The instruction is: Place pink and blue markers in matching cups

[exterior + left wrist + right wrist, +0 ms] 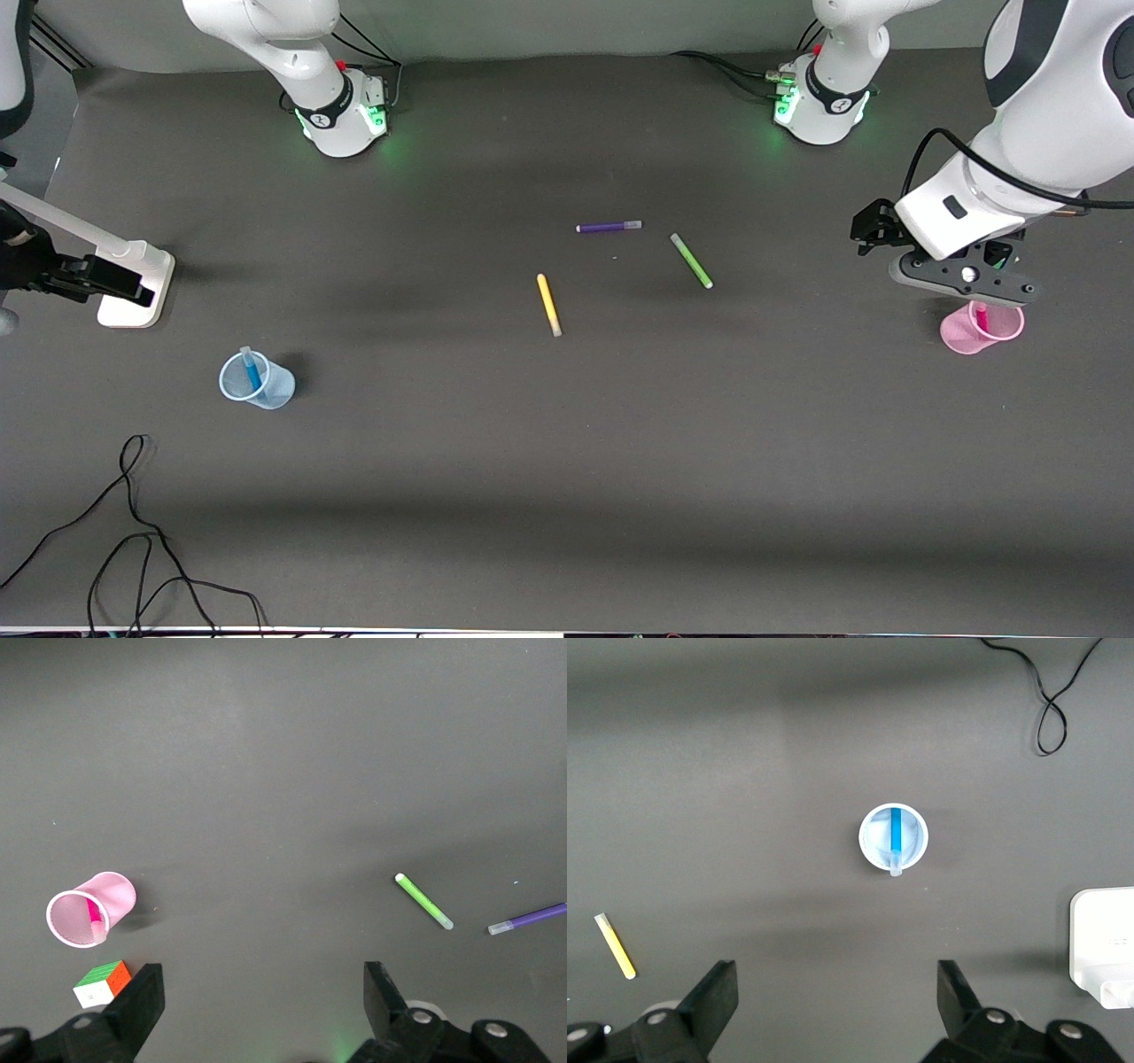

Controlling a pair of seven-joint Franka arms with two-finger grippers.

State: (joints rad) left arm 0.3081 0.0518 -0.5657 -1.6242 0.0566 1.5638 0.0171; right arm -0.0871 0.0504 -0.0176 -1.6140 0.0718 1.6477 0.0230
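Observation:
The pale blue cup (270, 387) stands toward the right arm's end of the table with the blue marker (252, 368) leaning in it; both also show in the right wrist view, cup (873, 840) and marker (897, 831). The pink cup (957, 335) stands toward the left arm's end with the pink marker (981, 316) in it, cup (113, 893) and marker (95, 921) in the left wrist view. My left gripper (974, 297) (264, 1010) is open and empty, up over the table beside the pink cup. My right gripper (106, 279) (837, 1010) is open and empty, high beside the blue cup.
A yellow pen (549, 304), a green pen (691, 260) and a purple pen (609, 227) lie mid-table. A white stand base (133, 288) sits near the right gripper. A colour cube (102, 983) lies beside the pink cup. A black cable (133, 532) lies near the front edge.

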